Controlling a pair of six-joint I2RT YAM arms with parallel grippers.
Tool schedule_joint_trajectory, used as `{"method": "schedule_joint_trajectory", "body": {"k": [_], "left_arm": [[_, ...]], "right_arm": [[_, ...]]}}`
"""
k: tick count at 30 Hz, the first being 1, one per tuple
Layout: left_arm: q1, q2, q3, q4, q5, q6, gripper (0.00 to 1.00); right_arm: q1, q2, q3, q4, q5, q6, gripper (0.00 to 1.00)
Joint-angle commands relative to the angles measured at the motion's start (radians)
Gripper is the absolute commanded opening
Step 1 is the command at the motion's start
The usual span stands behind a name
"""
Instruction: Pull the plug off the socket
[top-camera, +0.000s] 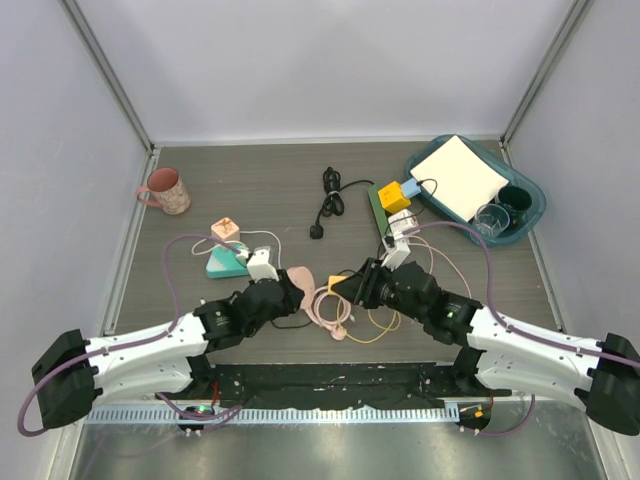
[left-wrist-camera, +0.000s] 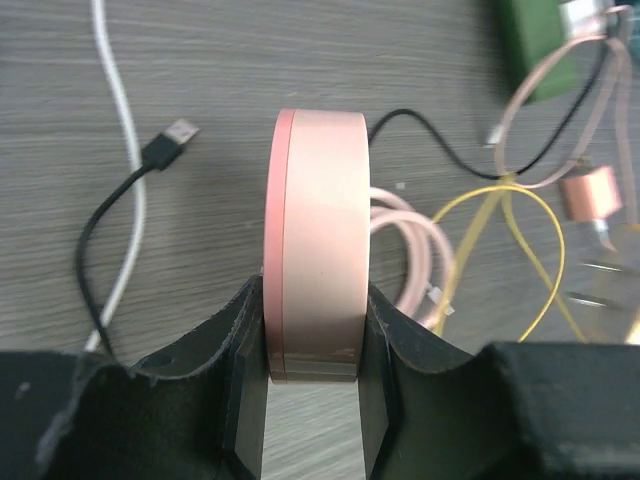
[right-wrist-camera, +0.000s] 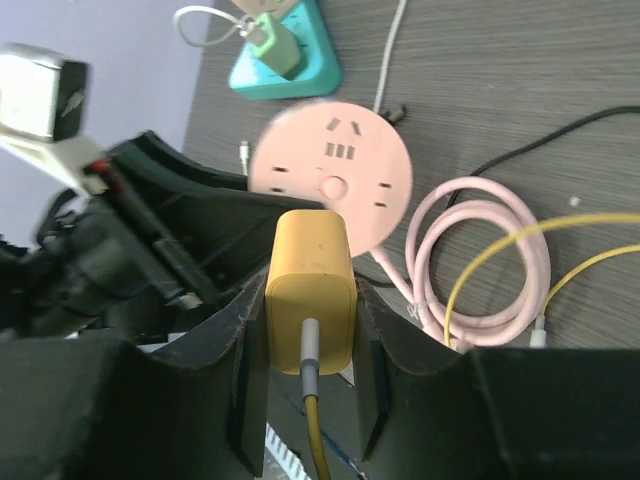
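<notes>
The round socket (left-wrist-camera: 316, 240) is smooth pink plastic with a soft satin sheen. The plug (right-wrist-camera: 310, 278) is smooth matt yellow plastic. The fingers (left-wrist-camera: 243, 345) of the left gripper (left-wrist-camera: 315, 325) and those of the right gripper (right-wrist-camera: 310, 295) look like matt black plastic, slightly rough along the edges. The table (top-camera: 260, 180) has a matt grey wood-grain surface. The coiled pink cable (right-wrist-camera: 478, 195) looks smooth and faintly glossy, and the USB connector (left-wrist-camera: 178, 132) has a bright metal shell. The tray (top-camera: 417, 165) is glossy teal plastic; the sheet (top-camera: 458, 177) in it is matt white, like paper
</notes>
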Motion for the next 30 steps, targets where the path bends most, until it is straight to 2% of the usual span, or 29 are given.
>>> {"method": "schedule_joint_trajectory", "body": {"k": [1,5,6,7,11,16,19,24,30], "left_arm": [[0.007,0.041,0.066,-0.138,-0.113,0.002,0.0],[0.007,0.044,0.076,-0.112,-0.093,0.027,0.0],[0.007,0.038,0.074,-0.103,-0.084,0.03,0.0],[0.007,0.035,0.071,-0.085,-0.077,0.033,0.0],[0.007,0.014,0.063,-0.055,-0.048,0.048,0.0],[0.007,-0.003,0.062,-0.008,0.019,0.085,0.0],[0.005,-0.017,0.074,0.021,0.088,0.114,0.0],[0.007,-0.003,0.079,0.096,0.172,0.141,0.0],[0.008,0.112,0.102,0.187,0.259,0.154,0.0]], "right_arm": [[0.011,0.032,-0.009,0.181,-0.033,0.017,0.01],[0.011,0.012,0.029,0.102,0.021,0.007,0.01],[0.009,0.003,0.057,0.02,0.051,0.0,0.01],[0.008,-0.012,0.067,-0.016,0.116,-0.023,0.01],[-0.014,-0.101,0.106,-0.142,0.208,-0.074,0.01],[-0.044,-0.106,0.155,-0.335,0.337,-0.123,0.01],[-0.119,-0.097,0.183,-0.467,0.447,-0.129,0.01],[-0.329,-0.054,0.167,-0.52,0.337,-0.141,0.01],[-0.454,-0.037,0.052,-0.46,0.236,-0.114,0.01]]}}
